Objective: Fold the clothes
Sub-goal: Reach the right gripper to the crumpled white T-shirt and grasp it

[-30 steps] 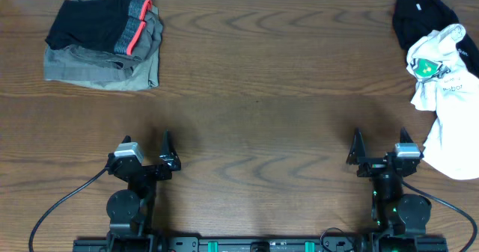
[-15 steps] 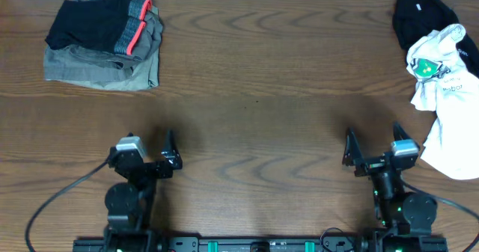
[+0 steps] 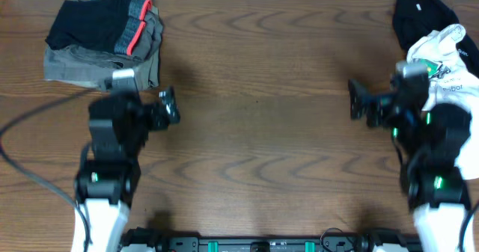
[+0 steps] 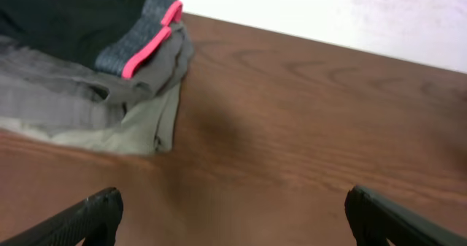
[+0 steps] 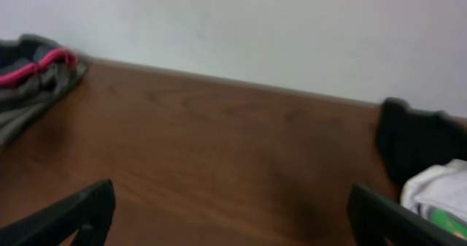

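the white t-shirt (image 3: 449, 41) lies crumpled at the opposite end of the tabletop (image 3: 254, 72) from the folded pile (image 3: 105, 46), partly hidden by the right arm. it looks light, soft and limp, likely to sag and bunch; shoulders or hem corners seem the best holds. bare wood beside the pile gives spreading room. left end effector (image 3: 169, 108) and right end effector (image 3: 358, 102) gape wide, empty.

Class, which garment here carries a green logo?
The white T-shirt at the right edge; the black garment beside it and the folded pile show none.
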{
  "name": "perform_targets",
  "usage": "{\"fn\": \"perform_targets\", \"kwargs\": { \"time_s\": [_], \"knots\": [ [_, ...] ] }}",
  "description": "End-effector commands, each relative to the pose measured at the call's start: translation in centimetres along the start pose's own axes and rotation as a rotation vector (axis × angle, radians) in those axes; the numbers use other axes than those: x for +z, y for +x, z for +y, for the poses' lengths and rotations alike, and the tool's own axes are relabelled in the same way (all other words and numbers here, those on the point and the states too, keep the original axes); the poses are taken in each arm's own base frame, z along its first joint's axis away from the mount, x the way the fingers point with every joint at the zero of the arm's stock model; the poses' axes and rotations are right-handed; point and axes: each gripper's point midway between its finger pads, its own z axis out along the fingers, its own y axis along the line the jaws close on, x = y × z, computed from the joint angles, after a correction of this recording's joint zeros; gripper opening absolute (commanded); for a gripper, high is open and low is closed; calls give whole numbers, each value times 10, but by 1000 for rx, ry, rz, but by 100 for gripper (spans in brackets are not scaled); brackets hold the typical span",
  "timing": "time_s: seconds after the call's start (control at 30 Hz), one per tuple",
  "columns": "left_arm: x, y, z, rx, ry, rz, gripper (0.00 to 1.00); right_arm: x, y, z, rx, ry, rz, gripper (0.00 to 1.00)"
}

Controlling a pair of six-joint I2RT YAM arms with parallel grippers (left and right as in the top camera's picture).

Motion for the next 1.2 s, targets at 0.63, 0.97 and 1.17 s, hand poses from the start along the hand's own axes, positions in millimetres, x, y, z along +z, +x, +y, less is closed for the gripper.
{"fn": "perform_targets", "kwargs": {
  "time_s": [0.63,0.97,1.17],
  "knots": [
    [119,113,-38,-24,85,810,98,118,21,-50,156,-19,368,97],
    [133,110,-55,-38,180,779,98,93,20,-190,275,539,277,90],
    [133,109,-55,-29,185,773,98,88,61,-254,348,634,316,88]
  ]
}}
